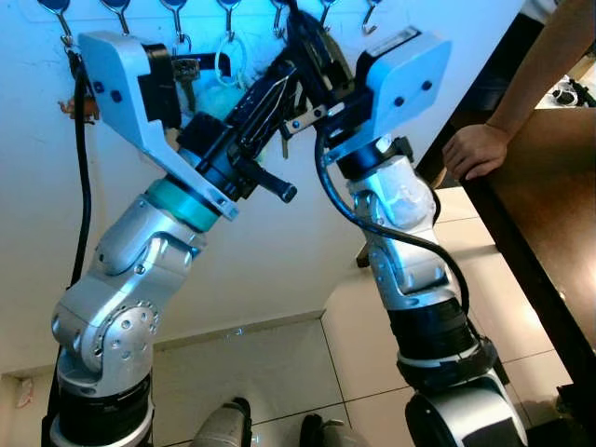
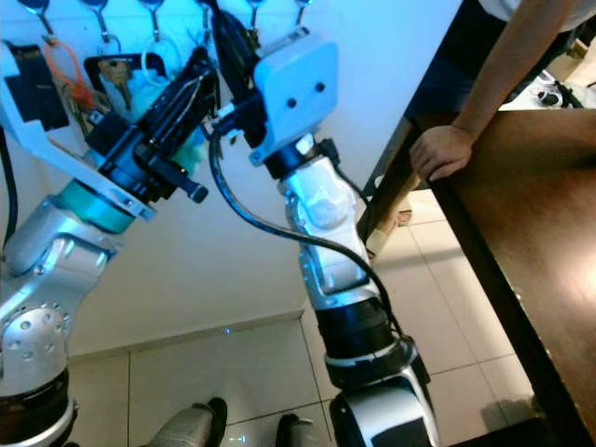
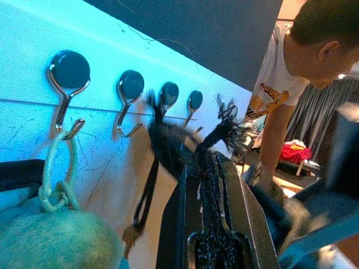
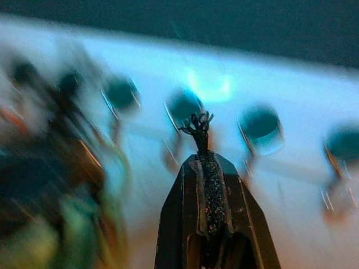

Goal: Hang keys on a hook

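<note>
**Both grippers raised to the hook row, black cord pinched**

Left eye view: both silver arms lifted against the white wall (image 1: pixel 279 270), crossing just below the row of hooks (image 1: pixel 229 19). Left gripper (image 1: pixel 279 79) angled up toward the hooks, right gripper (image 1: pixel 312 42) beside it and touching or nearly so. Metal keys (image 1: pixel 293 121) dangling just under the two grippers, long axis pointing down. Pale ring (image 1: pixel 230 58) hung from a hook left of the grippers, a fuzzy teal ball (image 1: pixel 216 98) below it. A person's hand (image 1: pixel 475 149) resting on the edge of a dark wooden table (image 1: pixel 540 196), well right of the hook row; tiled floor (image 1: pixel 279 372) open below.

Right eye view: same scene; orange loop (image 2: pixel 70 79) hanging at the left end of the hook row.

Left wrist view: black fingers closed flat on a braided black cord (image 3: pixel 210 185), cord running along the fingers, frayed end pointing toward the hooks. Round dark-capped chrome hooks (image 3: pixel 130 101) in a line on the wall; pale ring (image 3: pixel 59 168) looped on the nearest, teal ball (image 3: pixel 53 241) under it. Three hooks between the ring's hook and the cord's tip. Person leaning in beyond the hook row.

Right wrist view: heavily blurred. Fingers pressed together on a glittery black cord (image 4: pixel 208 190), frayed tip upward just short of a hook (image 4: pixel 182 109). Further hooks on either side, well apart.
</note>
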Robot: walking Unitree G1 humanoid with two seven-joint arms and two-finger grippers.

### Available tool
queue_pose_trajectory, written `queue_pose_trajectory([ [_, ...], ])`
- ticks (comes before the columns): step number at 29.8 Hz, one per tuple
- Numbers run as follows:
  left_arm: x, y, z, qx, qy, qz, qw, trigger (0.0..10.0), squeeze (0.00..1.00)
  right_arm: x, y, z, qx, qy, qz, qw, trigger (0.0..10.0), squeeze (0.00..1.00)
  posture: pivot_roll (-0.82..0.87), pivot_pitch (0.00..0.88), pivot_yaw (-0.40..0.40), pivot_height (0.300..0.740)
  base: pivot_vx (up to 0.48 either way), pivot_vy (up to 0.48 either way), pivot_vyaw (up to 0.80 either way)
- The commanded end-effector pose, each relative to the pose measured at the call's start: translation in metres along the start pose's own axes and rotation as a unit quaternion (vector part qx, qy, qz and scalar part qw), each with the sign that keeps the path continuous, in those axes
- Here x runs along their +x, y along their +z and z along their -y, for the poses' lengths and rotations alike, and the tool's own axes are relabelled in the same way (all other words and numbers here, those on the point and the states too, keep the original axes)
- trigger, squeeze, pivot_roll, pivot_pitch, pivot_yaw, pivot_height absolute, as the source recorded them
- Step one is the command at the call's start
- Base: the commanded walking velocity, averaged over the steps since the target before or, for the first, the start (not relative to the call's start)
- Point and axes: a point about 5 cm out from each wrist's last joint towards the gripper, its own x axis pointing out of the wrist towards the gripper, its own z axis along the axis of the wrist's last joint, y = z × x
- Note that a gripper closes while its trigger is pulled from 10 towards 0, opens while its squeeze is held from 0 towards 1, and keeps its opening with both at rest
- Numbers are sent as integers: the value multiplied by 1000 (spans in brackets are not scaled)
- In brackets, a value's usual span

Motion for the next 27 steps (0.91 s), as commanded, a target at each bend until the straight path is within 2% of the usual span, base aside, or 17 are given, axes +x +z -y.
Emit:
queue_pose_trajectory([
  [1, -1, 0, 3, 0, -7, 3, 1000, 10000, 0, -5, -8, 6, -3, -20, -21, 1000, 10000, 0, 149, 99, 37, 740, 0, 0, 0],
  [2, -1, 0, 3, -1, -7, 3, 1000, 10000, 0, -7, -12, 9, -5, -28, -33, 999, 10000, 0, 145, 100, 41, 740, 0, 0, 0],
  [3, -2, -1, 2, -1, -7, 0, 1000, 10000, 0, -10, -18, 11, -6, -32, -47, 998, 10000, 157, 143, 100, 44, 740, 0, 0, 0],
  [4, -2, -1, 2, -1, -7, -1, 1000, 10000, 0, -13, -21, 13, -6, -35, -57, 998, 10000, 157, 143, 100, 44, 740, 0, 0, 0],
  [5, -3, -2, 1, 0, -6, -3, 1000, 10000, 0, -15, -25, 15, -6, -40, -67, 997, 10000, 976, 143, 100, 44, 740, 0, 0, 0],
  [7, -4, -2, 0, 1, -5, -5, 1000, 10000, 0, -17, -28, 17, -3, -43, -73, 996, 10000, 1000, 142, 99, 44, 740, 0, 0, 0],
  [13, -7, -4, -4, 7, 3, -12, 1000, 10000, 0, -25, -30, 20, 11, -55, -77, 995, 10000, 1000, 142, 95, 43, 740, 0, 0, 0],
  [14, -8, -4, -6, 9, 7, -14, 1000, 10000, 0, -28, -27, 16, 30, -37, -67, 997, 10000, 1000, 142, 95, 43, 740, 0, 0, 0],
  [15, -8, -4, -6, 9, 7, -14, 1000, 10000, 0, -28, -27, 16, 30, -37, -67, 997, 10000, 1000, 142, 95, 43, 740, 0, 0, 0],
  [16, -8, -4, -8, 17, 15, -16, 1000, 10000, 0, -33, -24, 11, 51, -15, -58, 997, 10000, 0, 143, 93, 43, 740, 0, 0, 0],
  [17, -8, -4, -8, 17, 15, -16, 1000, 10000, 0, -33, -24, 11, 51, -15, -58, 997, 10000, 0, 143, 93, 43, 740, 0, 0, 0],
  [19, -6, -5, -12, 41, 35, -19, 998, 10000, 0, -43, -21, 4, 81, 12, -52, 995, 10000, 0, 143, 93, 43, 740, 0, 0, 0],
  [21, -4, -5, -14, 56, 43, -20, 997, 10000, 0, -48, -24, 3, 84, 11, -59, 995, 10000, 0, 137, 91, 42, 740, 0, 0, 0],
  [24, 3, -4, -16, 88, 49, -17, 995, 10000, 0, -70, -41, 5, 84, -18, -104, 991, 10000, 0, 130, 91, 42, 740, 0, 0, 0],
  [27, 5, -4, -15, 92, 48, -15, 995, 10000, 0, -77, -47, 6, 80, -28, -119, 989, 10000, 0, 124, 90, 43, 740, 0, 0, 0],
])
